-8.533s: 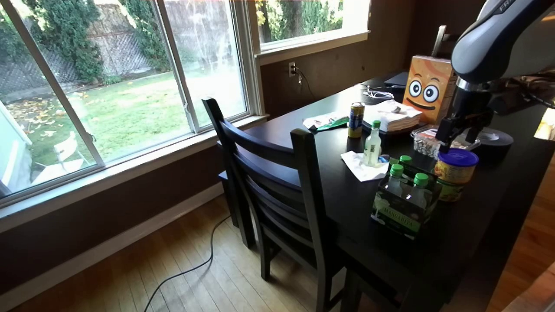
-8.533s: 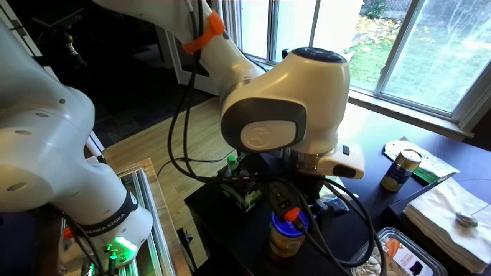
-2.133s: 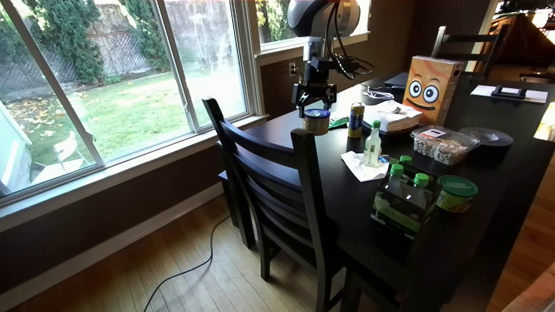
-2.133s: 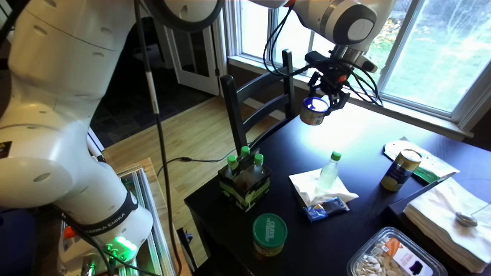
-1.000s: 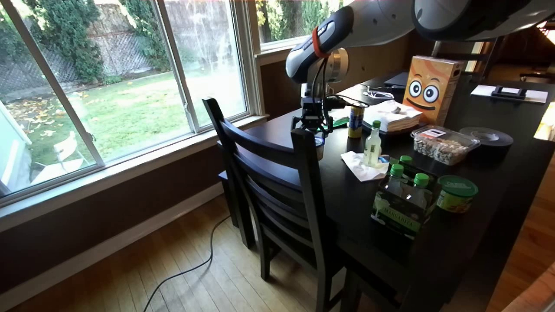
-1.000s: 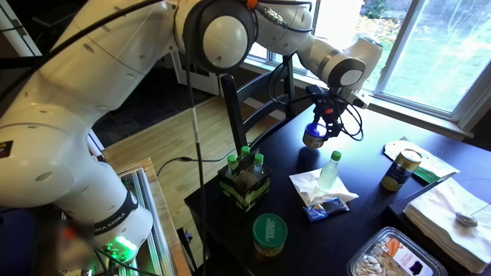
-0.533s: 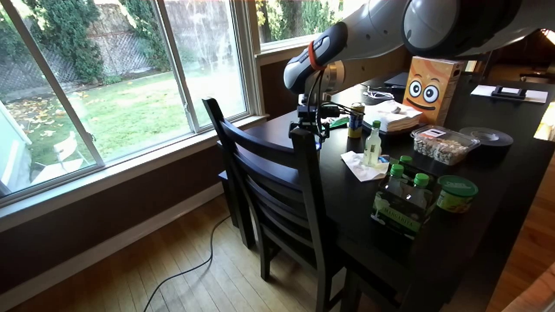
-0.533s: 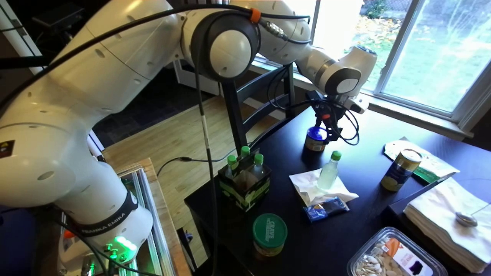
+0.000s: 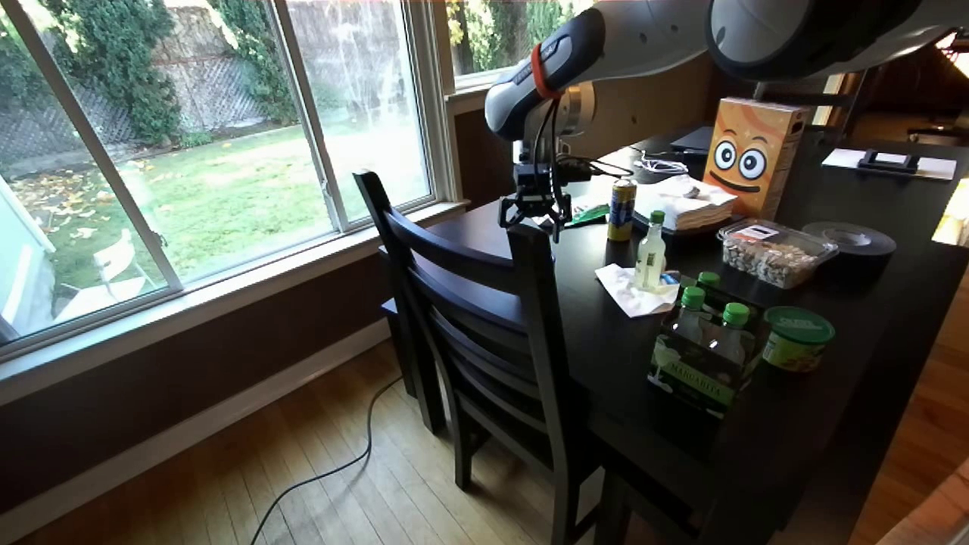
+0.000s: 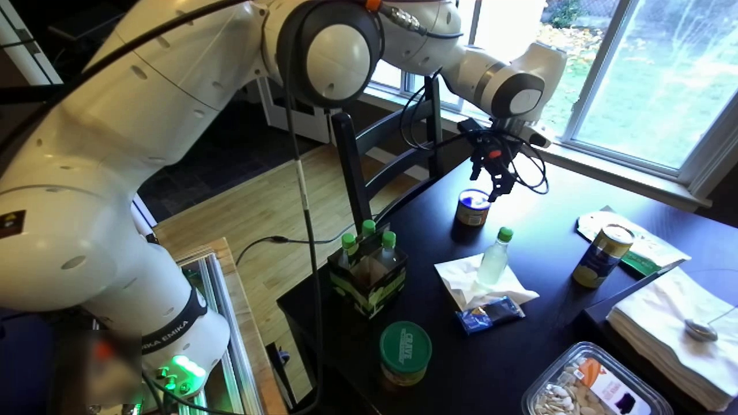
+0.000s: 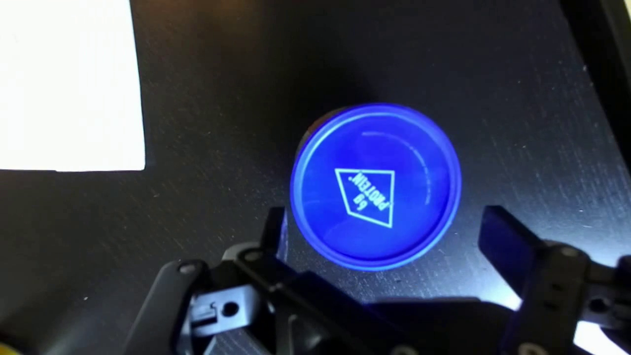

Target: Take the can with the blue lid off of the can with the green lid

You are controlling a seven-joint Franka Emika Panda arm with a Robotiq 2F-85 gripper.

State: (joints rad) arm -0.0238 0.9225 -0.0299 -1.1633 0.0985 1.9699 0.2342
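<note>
While my jaws hang spread above it, the blue-lidded can [image 10: 473, 211] stands upright. Its lid [image 11: 375, 187] reads "6g PROTEIN".

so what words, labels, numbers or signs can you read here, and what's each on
"6g PROTEIN": blue-lidded can, lid
"CRAVE": green-lidded can, lid; smaller line beside it blurred
"MARGARITA": cardboard bottle carrier
"EMIKA": arm base band; letters before it unclear
Too small or blurred: drink can, snack wrapper, clear tub's label, loose bottle, arm sticker, silver bracket
</note>
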